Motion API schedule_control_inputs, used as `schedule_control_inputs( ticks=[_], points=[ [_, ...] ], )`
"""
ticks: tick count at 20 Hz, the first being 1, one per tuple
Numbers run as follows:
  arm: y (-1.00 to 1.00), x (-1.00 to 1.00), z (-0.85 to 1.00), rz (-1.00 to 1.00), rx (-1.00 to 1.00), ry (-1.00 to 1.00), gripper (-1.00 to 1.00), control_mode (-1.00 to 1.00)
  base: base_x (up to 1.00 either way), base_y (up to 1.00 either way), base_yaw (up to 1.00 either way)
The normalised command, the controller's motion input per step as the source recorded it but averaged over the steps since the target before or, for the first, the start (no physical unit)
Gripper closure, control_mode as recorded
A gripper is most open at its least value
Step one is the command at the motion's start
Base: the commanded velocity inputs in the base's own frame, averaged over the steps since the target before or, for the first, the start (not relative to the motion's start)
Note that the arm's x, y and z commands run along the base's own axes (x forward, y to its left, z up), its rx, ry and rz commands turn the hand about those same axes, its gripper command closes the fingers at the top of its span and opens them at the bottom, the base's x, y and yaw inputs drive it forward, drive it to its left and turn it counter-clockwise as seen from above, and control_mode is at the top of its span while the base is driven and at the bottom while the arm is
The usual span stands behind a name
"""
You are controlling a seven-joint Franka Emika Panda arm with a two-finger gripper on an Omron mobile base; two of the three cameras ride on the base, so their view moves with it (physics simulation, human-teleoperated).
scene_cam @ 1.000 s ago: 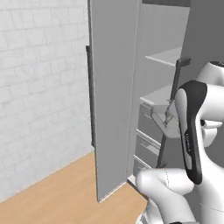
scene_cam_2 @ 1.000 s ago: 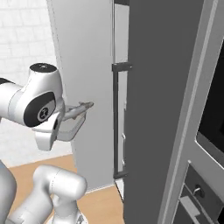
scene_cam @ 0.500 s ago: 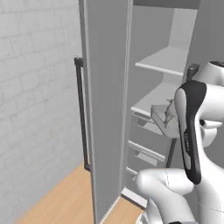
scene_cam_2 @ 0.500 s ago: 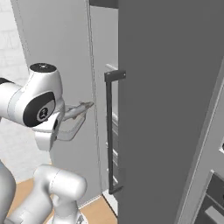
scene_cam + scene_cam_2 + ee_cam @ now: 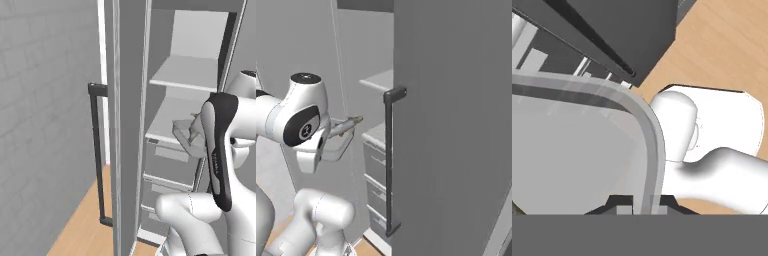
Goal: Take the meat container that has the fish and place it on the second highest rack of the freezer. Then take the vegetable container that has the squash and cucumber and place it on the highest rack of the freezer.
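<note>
Shifted with the driving base, whole scene closer to the freezer (image 5: pixel 131 125); arm pose unchanged against the base.

Left base view: door edge-on, black handle (image 5: pixel 97 155) at left; highest rack (image 5: pixel 187 73) bare; lower shelf (image 5: pixel 167 122) behind a clear container (image 5: pixel 189 136) carried in front of the arm.

Right base view: container (image 5: pixel 338 145) beside the wrist, something slim and silvery, likely the fish (image 5: pixel 346 125), on it.

Hand view: fingers (image 5: pixel 634 206) pinched shut on the container rim (image 5: pixel 649 145).

Progress: first container in transit, not yet racked; vegetable container outstanding.
</note>
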Motion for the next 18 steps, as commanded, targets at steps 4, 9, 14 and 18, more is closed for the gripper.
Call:
schedule_control_inputs(
  ticks=[4, 9, 14, 18],
  points=[
    [0.0, 0.0, 0.0, 0.0, 0.0, 0.0, 1.0, 1.0, 0.38, 0.38, -0.52],
    [0.0, 0.0, 0.0, 0.0, 0.0, 0.0, 1.0, 1.0, 0.17, 0.28, -0.45],
    [0.0, 0.0, 0.0, 0.0, 0.0, 0.0, 1.0, 1.0, 0.07, 0.0, -0.15],
    [0.0, 0.0, 0.0, 0.0, 0.0, 0.0, 1.0, 1.0, -0.03, -0.16, 0.0]
  ],
)
